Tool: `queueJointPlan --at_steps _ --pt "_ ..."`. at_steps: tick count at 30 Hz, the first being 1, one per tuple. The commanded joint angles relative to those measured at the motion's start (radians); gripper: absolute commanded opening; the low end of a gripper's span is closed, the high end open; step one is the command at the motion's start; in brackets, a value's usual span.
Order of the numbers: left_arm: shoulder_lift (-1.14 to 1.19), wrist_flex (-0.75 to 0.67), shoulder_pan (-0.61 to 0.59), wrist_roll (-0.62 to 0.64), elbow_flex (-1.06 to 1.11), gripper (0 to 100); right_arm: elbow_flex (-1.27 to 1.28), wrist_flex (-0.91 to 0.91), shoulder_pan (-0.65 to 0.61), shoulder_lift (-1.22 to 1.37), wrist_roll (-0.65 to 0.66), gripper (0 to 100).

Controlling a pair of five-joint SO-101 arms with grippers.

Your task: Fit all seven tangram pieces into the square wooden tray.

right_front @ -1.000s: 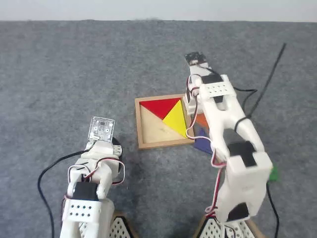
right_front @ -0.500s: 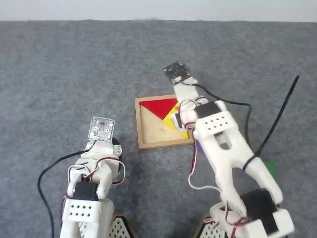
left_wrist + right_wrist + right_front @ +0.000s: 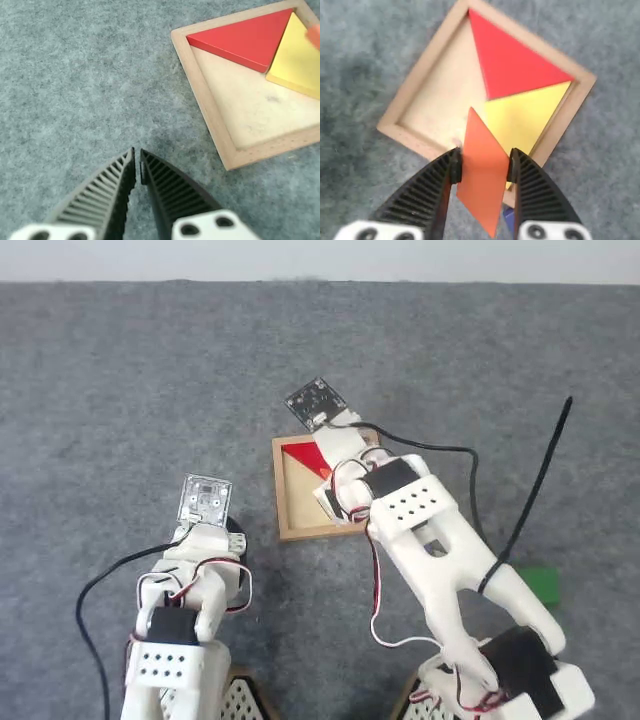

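The square wooden tray lies on the gray mat. Two pieces lie flat inside it, a red triangle and a yellow triangle, touching along one side. The right gripper pinches an orange slanted piece and holds it over the tray's edge. The left gripper has its fingers pressed together over the mat beside the tray. A green piece lies well apart from the tray.

tray: partly under right arm | yellow triangle: cut by edge
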Motion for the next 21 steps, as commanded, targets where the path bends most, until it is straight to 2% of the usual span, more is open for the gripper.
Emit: queueJointPlan --at_steps 1,13,21 --pt "-0.012 0.002 -0.005 0.006 -0.008 2 0.011 -0.015 -0.007 -0.051 0.031 9.9" --pt "-0.012 0.002 -0.005 0.006 -0.008 2 0.015 -0.008 -0.007 -0.051 0.029 9.7" --pt "-0.012 0.002 -0.005 0.006 -0.008 2 0.015 -0.005 -0.002 -0.051 -0.032 9.7"
